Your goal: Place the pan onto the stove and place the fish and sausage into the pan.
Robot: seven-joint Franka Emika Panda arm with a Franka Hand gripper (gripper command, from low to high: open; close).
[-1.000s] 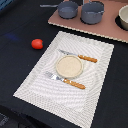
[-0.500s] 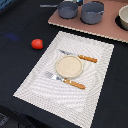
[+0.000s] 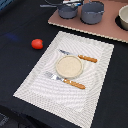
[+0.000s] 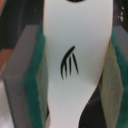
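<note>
Clamped between my gripper [image 4: 70,75] pads is the fish [image 4: 75,60] — the wrist view is almost filled by its flat white body, with a few dark curved strokes near the middle. Both green-faced fingers [image 4: 35,85] press against its edges, one on each side, so the jaws are closed to the narrow width of the toy. One end of the fish runs out of the wrist picture, and the background behind it is too blurred for me to name anything.

From the exterior view I cannot see the arm or the gripper at all; they are outside the picture. What I do see is the stove [image 3: 107,30] along the far edge, partly cut off by the frame. On it sits the pan [image 3: 67,9], its long thin handle pointing toward the exterior view's left, and just beside it the larger grey pot [image 3: 92,12]. A third vessel [image 3: 123,18] is sliced by the exterior view's right edge, hard to make out.

The tomato [image 3: 37,44] lies on the dark tabletop, near the striped placemat [image 3: 35,85] but off it — well apart from the pan. On the placemat a round plate [image 3: 68,66] sits between a knife [image 3: 80,57] and a fork [image 3: 67,81].
</note>
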